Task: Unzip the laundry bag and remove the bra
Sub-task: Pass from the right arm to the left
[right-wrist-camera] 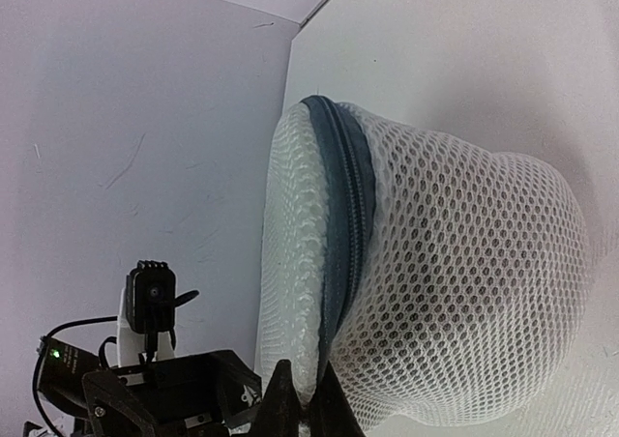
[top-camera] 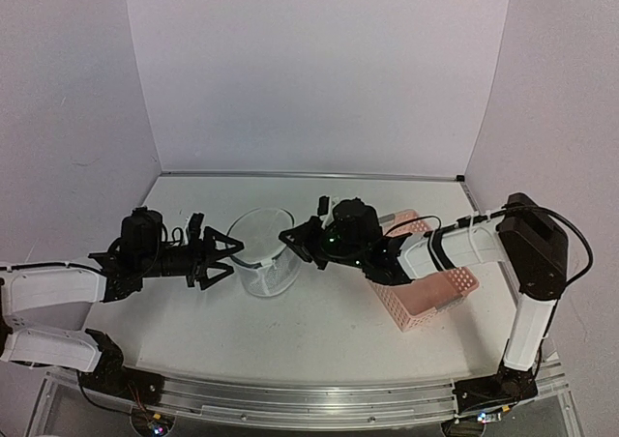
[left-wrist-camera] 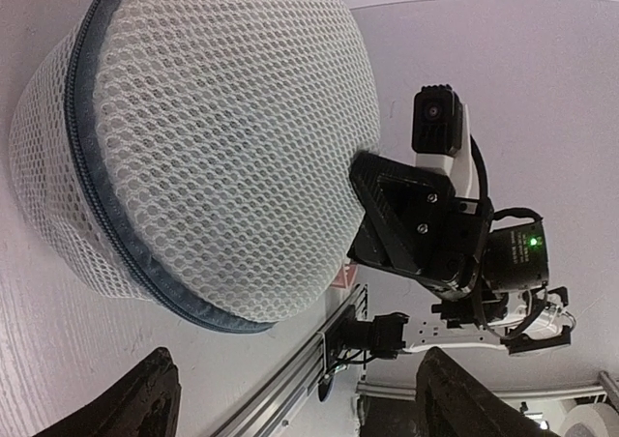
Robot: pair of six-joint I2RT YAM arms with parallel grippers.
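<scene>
A white mesh, cylinder-shaped laundry bag (top-camera: 263,258) with a dark zipper rim sits between both sets of jaws. The right gripper (right-wrist-camera: 302,405) is pinched together on the rim by the zipper. The left gripper (top-camera: 232,258) gapes wide, the bag just ahead. A pink perforated plastic basket (top-camera: 426,287) lies behind the right jaws.

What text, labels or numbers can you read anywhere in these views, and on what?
No text is readable in any view.
laundry bag: no label or print shows on the mesh.
reddish patch past the bag's edge, left wrist view: part of the pink basket.
</scene>
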